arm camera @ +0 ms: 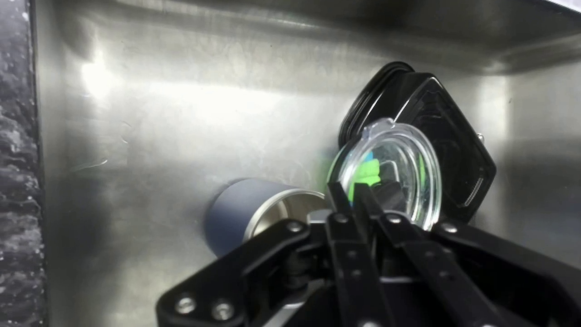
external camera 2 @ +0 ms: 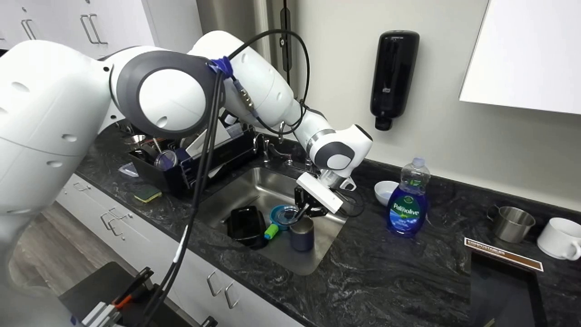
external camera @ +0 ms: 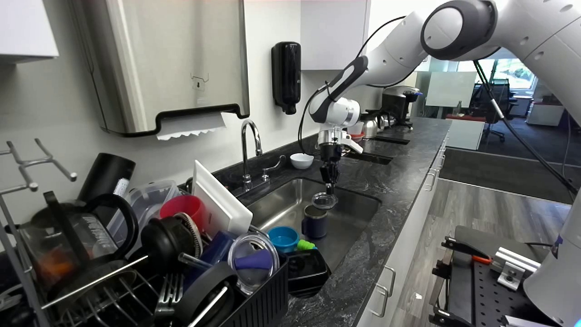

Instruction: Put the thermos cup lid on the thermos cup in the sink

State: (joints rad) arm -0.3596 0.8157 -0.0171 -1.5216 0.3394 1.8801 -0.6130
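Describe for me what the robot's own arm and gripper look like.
The arm is white and rounded, with dark grey joint covers, one framing a white disc. Black cables loop from it, bunched under a blue wrap. The gripper is black, with slim hinged fingers and silver screws.

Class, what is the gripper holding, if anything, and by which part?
The gripper holds the clear lid, apparently by one side of its rim; the exact contact is hidden in the wrist view.

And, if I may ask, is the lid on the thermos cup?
No, in the wrist view the thermos cup stands open while the hand holds the lid.
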